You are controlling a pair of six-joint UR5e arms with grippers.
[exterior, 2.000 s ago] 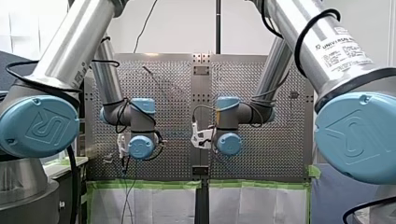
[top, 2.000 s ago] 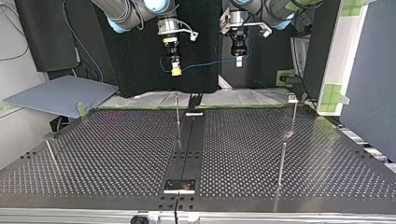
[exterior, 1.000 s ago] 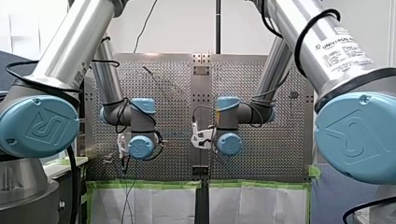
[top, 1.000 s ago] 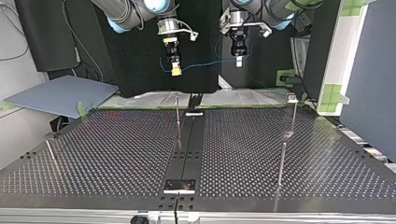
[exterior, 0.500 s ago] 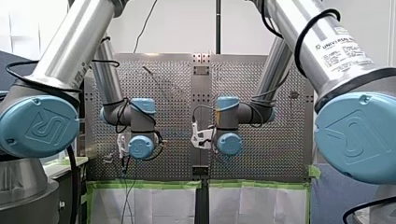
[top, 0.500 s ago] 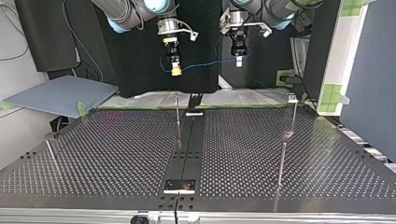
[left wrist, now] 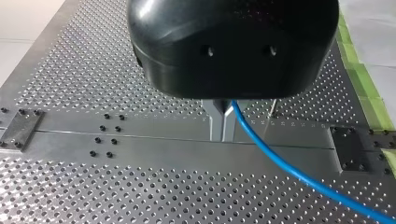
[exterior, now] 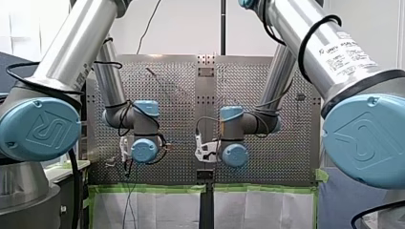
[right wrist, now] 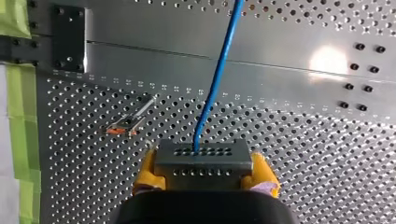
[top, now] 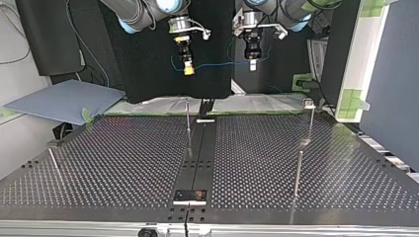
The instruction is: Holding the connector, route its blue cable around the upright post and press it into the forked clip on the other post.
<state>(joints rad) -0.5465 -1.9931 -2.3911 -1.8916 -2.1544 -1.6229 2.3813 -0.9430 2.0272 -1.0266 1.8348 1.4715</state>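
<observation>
Front view: right-arm label [exterior: 343,53] (Universal Robots)

Perforated table [right wrist: 289,51]: brushed metal, shiny enough to glare. Blue cable [left wrist: 289,172]: smooth, plastic-looking jacket. Connector [right wrist: 203,161]: dull grey, metal-looking. My left gripper [left wrist: 223,128]: glossy black shell, bare metal fingers [left wrist: 215,122]. Matt green tape [right wrist: 18,140] lines the table's edge.

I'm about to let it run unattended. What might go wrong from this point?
The blue cable hangs between my right gripper, which holds the connector, and my left gripper; tension may pull it loose. Both are high above the thin upright post, so the descent may knock it.
</observation>
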